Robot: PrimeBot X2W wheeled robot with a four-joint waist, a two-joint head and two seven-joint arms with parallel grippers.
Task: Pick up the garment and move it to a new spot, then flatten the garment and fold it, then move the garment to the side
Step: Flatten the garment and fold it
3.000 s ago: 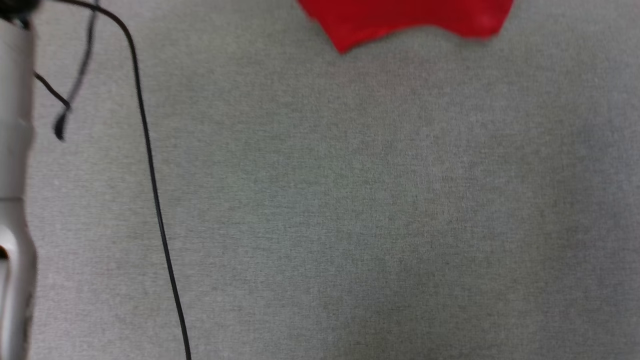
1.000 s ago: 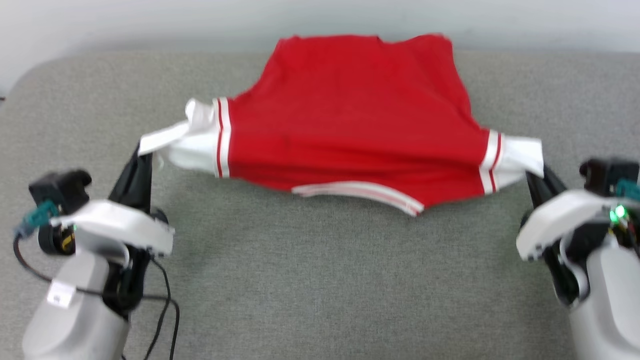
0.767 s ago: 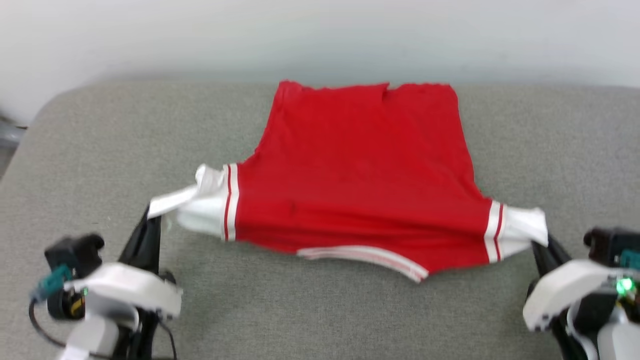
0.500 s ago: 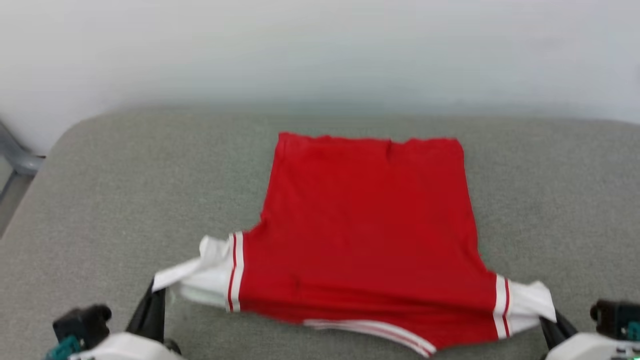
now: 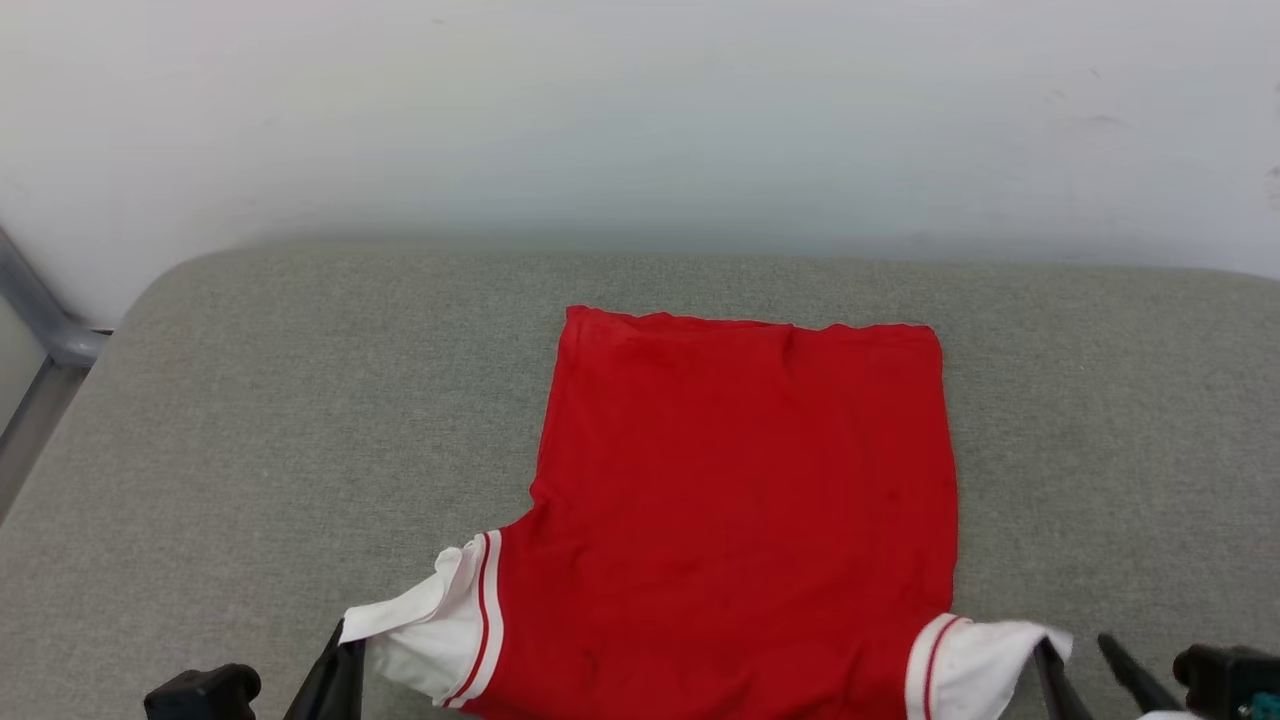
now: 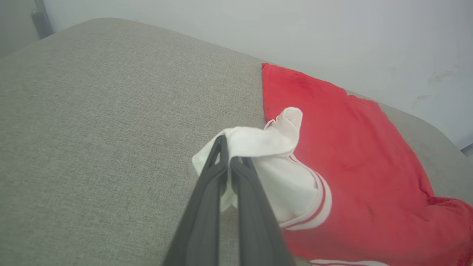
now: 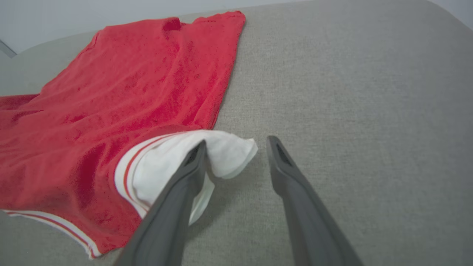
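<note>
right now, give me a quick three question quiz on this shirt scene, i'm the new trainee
1. True or false: the left fingers are clamped on a white sleeve of the garment.
2. Which fingers stand apart, gripping nothing? A) left B) right C) both
3. Fill in: the garment's body is ___, with white sleeves.

Key: 1 true; 2 B; 3 red

Bare surface (image 5: 250,420) lies open across the frame's left and right, either side of the shirt (image 5: 750,500) covering lower centre. The wall (image 5: 640,120) closes off the top (a metal bar (image 5: 38,305) stands at far left).
</note>
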